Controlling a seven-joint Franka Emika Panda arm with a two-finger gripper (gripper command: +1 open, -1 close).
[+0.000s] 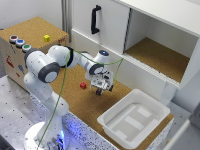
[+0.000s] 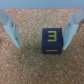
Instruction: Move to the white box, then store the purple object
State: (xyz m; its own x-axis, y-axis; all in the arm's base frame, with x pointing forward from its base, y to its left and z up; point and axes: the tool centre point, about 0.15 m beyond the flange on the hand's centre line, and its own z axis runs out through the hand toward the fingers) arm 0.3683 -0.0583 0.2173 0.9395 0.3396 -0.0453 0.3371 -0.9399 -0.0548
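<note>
In the wrist view the purple object [image 2: 51, 41], a small dark block with a yellow "3" on its top face, lies on the cork surface. My gripper [image 2: 41, 44] is open and straddles it. One finger [image 2: 68, 31] stands close beside the block, the other finger [image 2: 11, 29] well apart from it. In the exterior view my gripper [image 1: 100, 89] hangs low over the cork floor and the block shows just beneath it. The white box [image 1: 115, 107], an empty shallow tub, stands toward the exterior view's right of the gripper, nearer the front.
A red cube [image 1: 83, 85] lies on the cork just to the exterior view's left of the gripper. A yellow cube [image 1: 46, 38] and coloured buttons [image 1: 20, 43] sit on the cardboard box. Behind stands a white cabinet with a black handle [image 1: 95, 19] and an open compartment [image 1: 160, 55].
</note>
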